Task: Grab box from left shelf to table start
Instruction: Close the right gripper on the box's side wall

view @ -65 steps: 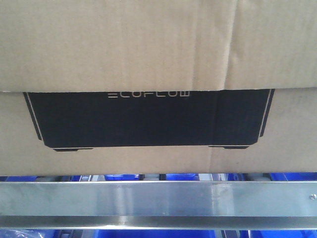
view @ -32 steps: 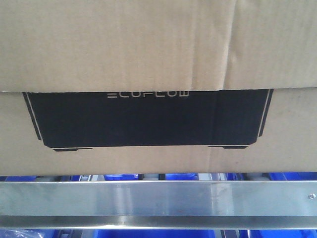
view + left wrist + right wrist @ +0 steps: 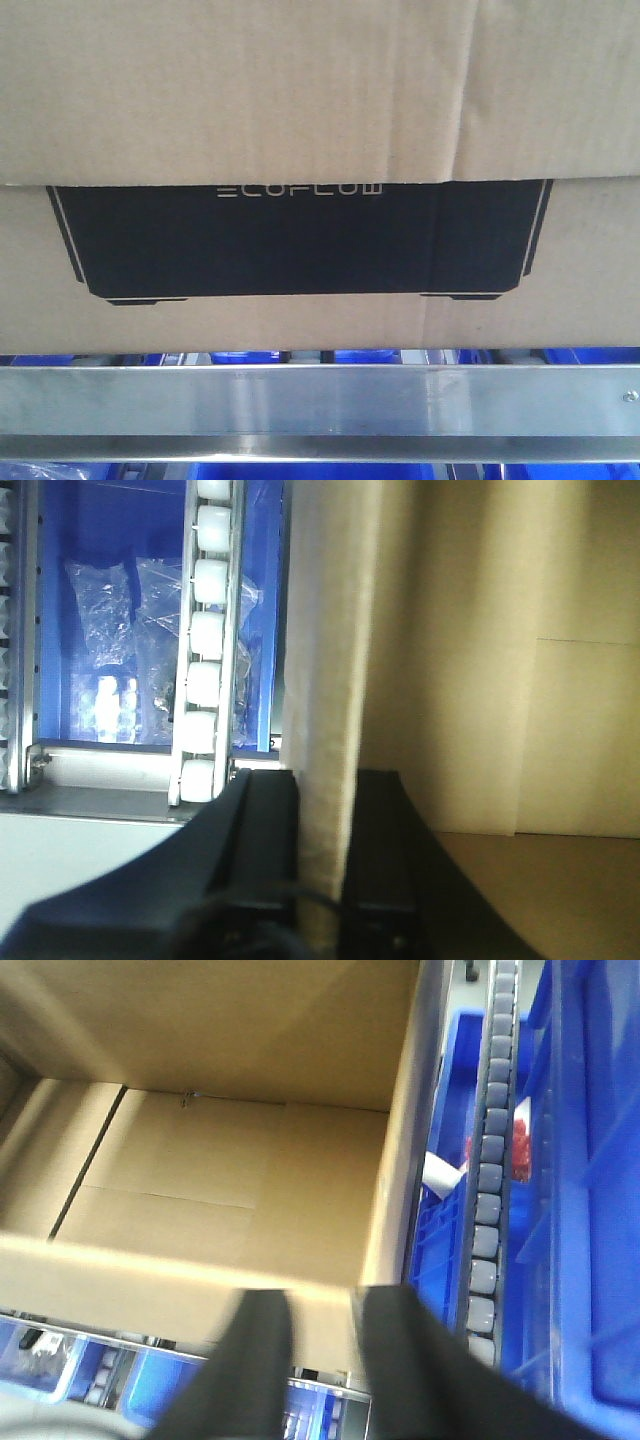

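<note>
Cardboard fills most of your front view: the box (image 3: pixel 300 100) sits on the left shelf (image 3: pixel 300 400), its bottom edge just above the wide silver front rail. Its black panel (image 3: pixel 300 245) with the pale "ECOFLOW" lettering faces you. Blue bins (image 3: pixel 250 356) show in the narrow gap between the box and the rail.

Your left gripper (image 3: pixel 325 780) straddles one upright wall of the box. One black finger (image 3: pixel 265 860) lies flat against the outer face and the other against the inner face, so the jaws are clamped on the cardboard. Beside it runs a track of white rollers (image 3: pixel 205 650), with clear plastic bags (image 3: pixel 110 610) in a blue bin beyond.

Your right gripper (image 3: pixel 322 1300) is at the near rim of the open box, close to a corner. Its blurred fingers stand apart with cardboard showing between them, and you cannot tell whether they press on it. A grey roller track (image 3: pixel 490 1160) runs along the box's right wall.
</note>
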Tool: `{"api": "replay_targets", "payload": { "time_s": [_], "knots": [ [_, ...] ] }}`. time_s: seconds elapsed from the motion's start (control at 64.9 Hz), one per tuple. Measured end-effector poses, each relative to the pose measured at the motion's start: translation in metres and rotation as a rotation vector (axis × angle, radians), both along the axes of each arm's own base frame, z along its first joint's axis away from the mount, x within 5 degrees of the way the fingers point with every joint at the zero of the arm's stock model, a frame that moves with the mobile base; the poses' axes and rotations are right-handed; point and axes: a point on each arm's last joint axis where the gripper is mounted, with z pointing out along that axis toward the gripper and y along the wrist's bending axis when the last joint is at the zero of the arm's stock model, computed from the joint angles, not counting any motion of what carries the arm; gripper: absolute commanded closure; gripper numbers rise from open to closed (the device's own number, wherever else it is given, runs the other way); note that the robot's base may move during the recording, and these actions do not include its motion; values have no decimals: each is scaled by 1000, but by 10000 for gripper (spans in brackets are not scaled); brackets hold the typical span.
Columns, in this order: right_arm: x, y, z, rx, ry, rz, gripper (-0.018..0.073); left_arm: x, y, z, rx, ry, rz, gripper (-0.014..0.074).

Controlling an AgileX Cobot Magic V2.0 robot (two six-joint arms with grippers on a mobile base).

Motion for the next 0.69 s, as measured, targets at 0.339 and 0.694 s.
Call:
{"api": "replay_targets", "payload": {
  "time_s": [0.339,0.694],
  "knots": [
    [53,3,3,22,201,-88,90,0,0,0,0,0,0,699],
    [101,5,5,-47,328,-118,90,0,0,0,1,2,0,699]
  ]
}}
